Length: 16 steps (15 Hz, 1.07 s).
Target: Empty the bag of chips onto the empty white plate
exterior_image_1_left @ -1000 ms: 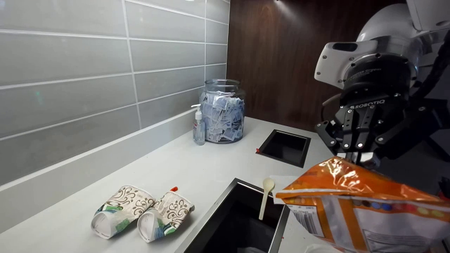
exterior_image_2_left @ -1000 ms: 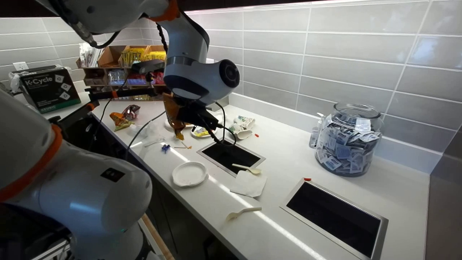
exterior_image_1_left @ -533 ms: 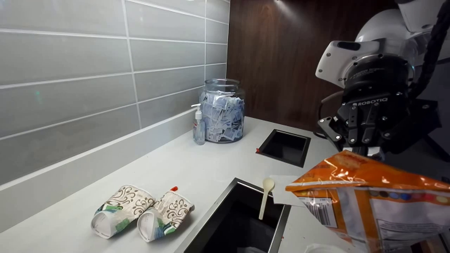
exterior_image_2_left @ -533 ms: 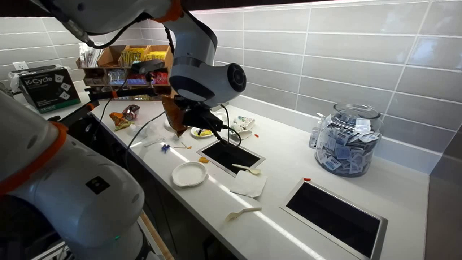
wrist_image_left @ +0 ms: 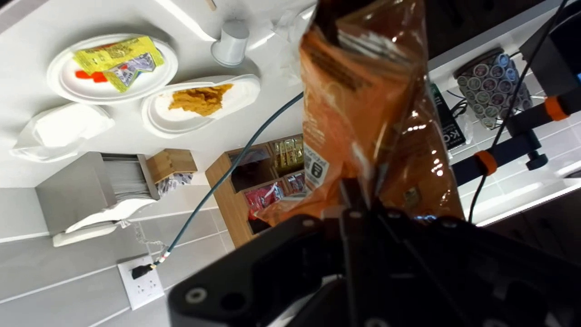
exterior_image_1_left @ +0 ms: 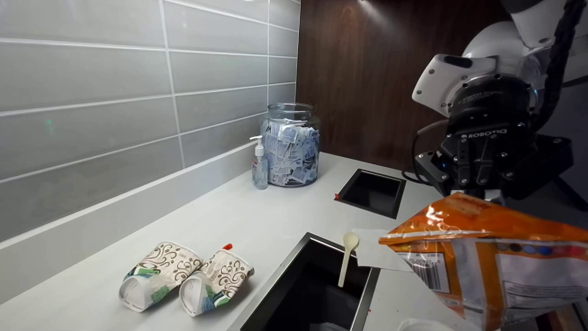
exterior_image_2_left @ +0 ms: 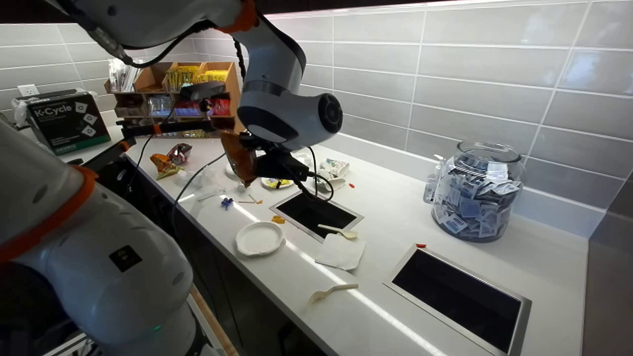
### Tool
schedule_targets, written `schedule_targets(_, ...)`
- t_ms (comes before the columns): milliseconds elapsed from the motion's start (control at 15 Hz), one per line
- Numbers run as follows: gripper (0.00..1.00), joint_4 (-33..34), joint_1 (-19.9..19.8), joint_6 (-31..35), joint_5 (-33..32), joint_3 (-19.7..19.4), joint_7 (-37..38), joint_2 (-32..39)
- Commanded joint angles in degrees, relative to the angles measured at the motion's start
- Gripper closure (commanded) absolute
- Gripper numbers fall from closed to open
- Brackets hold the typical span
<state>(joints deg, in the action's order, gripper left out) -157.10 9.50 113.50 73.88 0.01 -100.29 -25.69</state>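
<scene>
1. I have the orange snack bag (exterior_image_1_left: 491, 257) pinched in my gripper (exterior_image_1_left: 481, 194), hanging just below it, up off the counter (exterior_image_2_left: 395, 202).
2. White plate (exterior_image_2_left: 259, 238): on counter, apart from bag.
3. Orange piece (exterior_image_2_left: 278, 219) near plate.

In an exterior view, a white countertop (exterior_image_2_left: 390, 210) runs from upper left to lower right. Near center lie a white plate (exterior_image_2_left: 259, 239) and napkin (exterior_image_2_left: 341, 251), a spoon (exterior_image_2_left: 330, 290) below; at right stands a packet-filled glass jar (exterior_image_2_left: 517, 172), at upper left a K-Cycle box (exterior_image_2_left: 69, 121).

The bag (exterior_image_1_left: 487, 257) is glossy and crinkled, the jar (exterior_image_1_left: 291, 149) smooth glass.
</scene>
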Motion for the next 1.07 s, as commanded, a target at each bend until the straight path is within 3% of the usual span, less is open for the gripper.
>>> schedule_targets(0, 1.0, -0.1, -2.3, -5.6, 2.9, -0.1, -6.1, 1.0)
schedule_targets(467, 1.0, -0.1, -5.1, -12.5, 3.3, -0.5, -10.5, 2.4)
schedule_targets(533, 1.0, -0.1, -6.0, -9.7, 1.5, 1.0, -7.7, 2.2)
schedule_targets(600, 1.0, -0.1, -5.8, -13.4, 3.0, -0.3, -11.0, 2.7)
schedule_targets(667, 1.0, -0.2, -6.6, -11.0, 1.3, 1.0, -8.8, 2.7)
schedule_targets(733, 1.0, -0.1, -6.4, -14.4, 2.5, -0.2, -11.3, 3.1)
schedule_targets(867, 1.0, -0.1, -7.3, -12.1, 1.0, 1.1, -9.0, 3.0)
schedule_targets(933, 1.0, -0.1, -7.0, -15.4, 2.3, 0.0, -12.1, 3.5)
schedule_targets(1000, 1.0, -0.2, -7.9, -11.7, 0.9, 1.4, -9.1, 3.1)
